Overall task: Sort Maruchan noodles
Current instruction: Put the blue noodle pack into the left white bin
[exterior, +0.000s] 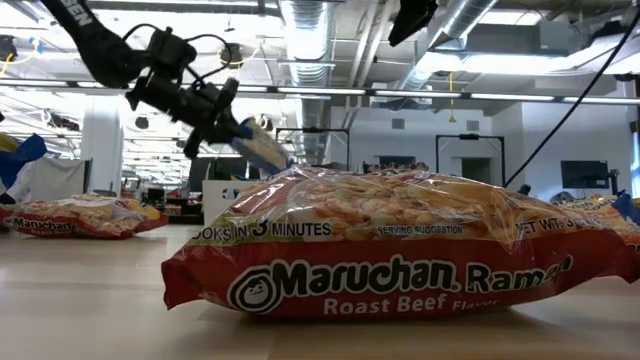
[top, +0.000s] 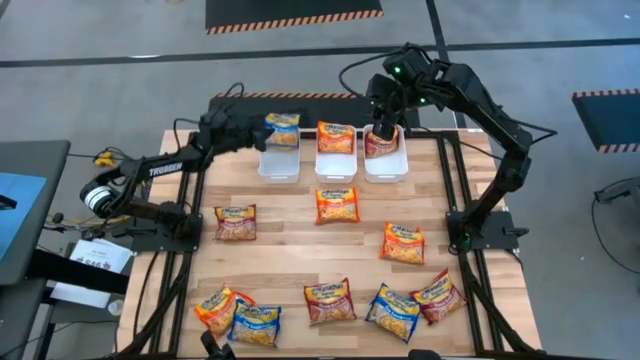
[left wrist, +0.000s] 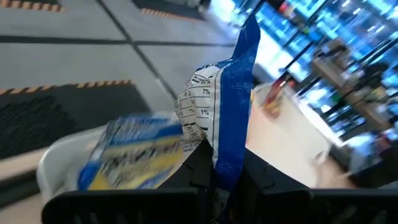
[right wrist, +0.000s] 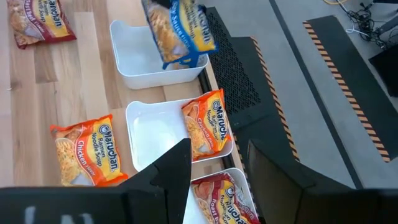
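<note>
My left gripper (top: 258,133) is over the left white tray (top: 279,166) at the table's far edge, shut on a blue Maruchan packet (top: 283,129). The low view shows this gripper (exterior: 222,115) in the air with the packet (exterior: 262,147) slanting from it. My right gripper (right wrist: 217,168) is open above the right tray (top: 385,167). A dark red packet (right wrist: 225,198) lies in that tray below its fingers. An orange packet (right wrist: 205,127) rests on the far end of the middle tray (right wrist: 152,134). My left gripper (left wrist: 227,180) pinches the blue packet by its blue sealed edge (left wrist: 231,146) between its two fingers. The packet is lifted over the left tray (right wrist: 134,62), tilted, with its lower end (right wrist: 183,57) near the tray's far rim. I cannot tell whether it touches the tray.
Several more packets lie flat on the wooden table: an orange one (top: 337,205) near the middle, another orange (top: 403,243) to the right, a dark red (top: 236,222) on the left. A mixed row (top: 330,300) lies along the near edge. A Roast Beef packet (exterior: 400,250) fills the low view.
</note>
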Available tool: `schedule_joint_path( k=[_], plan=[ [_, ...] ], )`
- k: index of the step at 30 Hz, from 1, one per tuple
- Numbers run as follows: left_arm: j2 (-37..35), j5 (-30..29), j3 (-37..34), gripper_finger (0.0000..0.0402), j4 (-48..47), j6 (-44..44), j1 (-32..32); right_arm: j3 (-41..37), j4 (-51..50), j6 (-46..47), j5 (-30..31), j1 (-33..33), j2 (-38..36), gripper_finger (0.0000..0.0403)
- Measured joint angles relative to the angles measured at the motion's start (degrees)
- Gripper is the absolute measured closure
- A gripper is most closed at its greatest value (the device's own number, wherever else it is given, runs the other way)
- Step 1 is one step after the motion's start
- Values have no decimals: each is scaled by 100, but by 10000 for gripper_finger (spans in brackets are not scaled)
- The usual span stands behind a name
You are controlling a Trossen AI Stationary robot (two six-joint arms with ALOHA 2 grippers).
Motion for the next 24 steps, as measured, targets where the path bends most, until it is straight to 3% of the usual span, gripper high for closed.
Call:
schedule_joint_path(
  k=[11, 19, 24],
  plan=[
    [124, -852, -401, 386, 200, 364, -154, 0, 27, 2, 0, 2, 2, 221],
    [809, -592, -392, 386, 1001, 81, -253, 0, 72, 4, 0, 2, 4, 221],
    [959, -714, -385, 381, 904, -103, -273, 0, 67, 103, 0, 2, 4, 221]
  ],
)
